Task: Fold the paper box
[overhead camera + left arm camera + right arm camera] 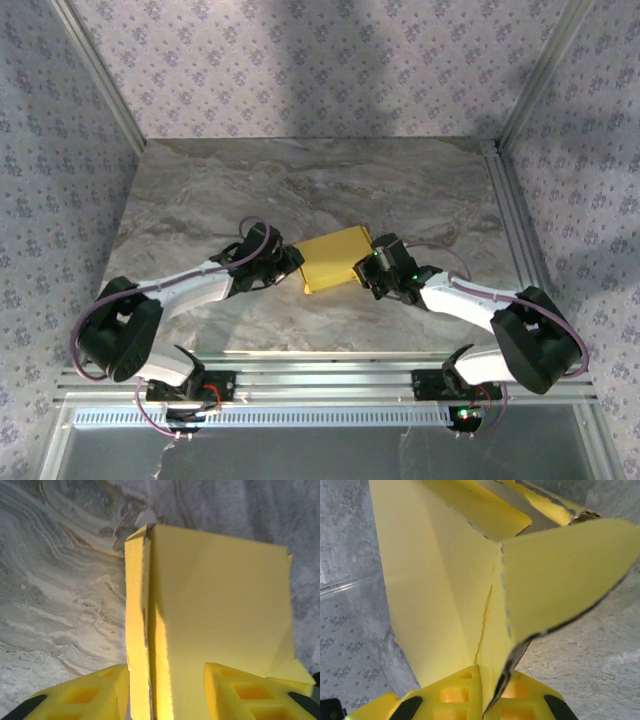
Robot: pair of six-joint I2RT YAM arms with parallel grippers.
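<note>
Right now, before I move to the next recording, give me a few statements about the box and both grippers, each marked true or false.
1. The paper box lies on the table between the left gripper and the right gripper. True.
2. The right gripper is open and clear of the box. False: it is shut on one of the box's cardboard flaps.
3. From above, the box shows its white side. False: the face turned up is yellow.
4. The left gripper's fingers stand apart with yellow cardboard between them. True.
5. The box rests against the back wall. False: it sits near the middle of the table.
</note>
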